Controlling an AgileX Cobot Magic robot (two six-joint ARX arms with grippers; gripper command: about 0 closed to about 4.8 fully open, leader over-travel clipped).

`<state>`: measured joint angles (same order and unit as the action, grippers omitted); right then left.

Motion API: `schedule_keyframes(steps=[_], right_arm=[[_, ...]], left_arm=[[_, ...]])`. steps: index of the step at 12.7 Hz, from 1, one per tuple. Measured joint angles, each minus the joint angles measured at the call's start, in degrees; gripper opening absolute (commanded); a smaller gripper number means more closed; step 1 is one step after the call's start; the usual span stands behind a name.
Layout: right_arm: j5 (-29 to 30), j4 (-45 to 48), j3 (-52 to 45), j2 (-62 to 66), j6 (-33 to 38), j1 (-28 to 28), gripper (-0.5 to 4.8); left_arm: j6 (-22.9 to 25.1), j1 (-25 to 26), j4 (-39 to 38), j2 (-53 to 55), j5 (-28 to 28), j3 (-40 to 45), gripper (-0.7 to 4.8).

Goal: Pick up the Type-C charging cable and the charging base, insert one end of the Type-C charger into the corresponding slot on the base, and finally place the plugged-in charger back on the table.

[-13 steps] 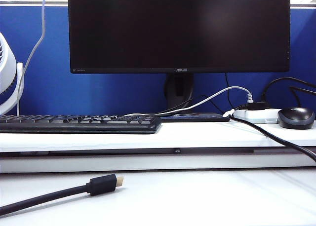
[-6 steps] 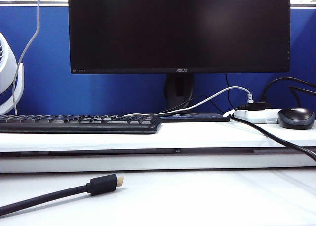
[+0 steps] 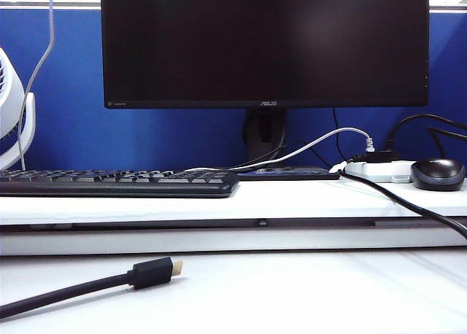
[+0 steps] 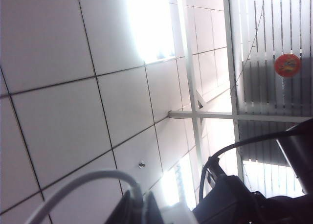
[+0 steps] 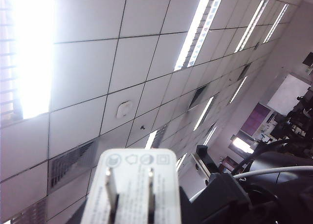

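Your left fingers [image 4: 139, 209] pinch the cable [image 4: 80, 185]; right fingers carry the base [image 5: 132, 190] aloft, ceiling-facing. Misaligned plug and port could jam or slip.

The charging base [image 5: 131, 190] is showing white with grey printed symbols; the Type-C charging cable [image 4: 78, 185] is looking pale white. At lower left of the exterior view, a black cable [image 3: 69, 291] is lying on the white table [image 3: 306, 290] with a gold-tipped plug [image 3: 155, 271]

Both wrist views show the left gripper [image 4: 139, 212] and right gripper [image 5: 132, 219] fingertips.
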<state>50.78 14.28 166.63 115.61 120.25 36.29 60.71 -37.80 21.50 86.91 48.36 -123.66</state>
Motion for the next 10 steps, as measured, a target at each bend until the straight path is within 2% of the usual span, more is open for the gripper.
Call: schedule_keyframes(steps=[1, 5, 6, 8, 10], right_arm=[[-0.1, 0.0, 0.0, 0.0, 0.0, 0.0, -0.04], [0.6, 0.3, 0.0, 0.0, -0.1, 0.0, -0.04], [1.9, 1.0, 0.0, 0.0, -0.1, 0.0, -0.05], [8.9, 4.0, 0.3, -0.8, -0.4, 1.2, -0.05], [9.4, 5.3, 0.8, -1.2, -1.3, 1.2, -0.05]], left_arm=[[0.4, 0.0, 0.4, 0.1, 0.1, 0.0, -0.06], [1.4, 0.0, 1.3, -0.2, -8.5, 0.0, -0.06], [1.5, 0.1, 1.6, -0.2, -10.4, 0.0, -0.06], [1.4, 1.2, -0.1, 0.2, -15.9, 0.0, -0.06], [0.9, 0.8, -3.7, 1.7, -13.6, 0.7, -0.06]])
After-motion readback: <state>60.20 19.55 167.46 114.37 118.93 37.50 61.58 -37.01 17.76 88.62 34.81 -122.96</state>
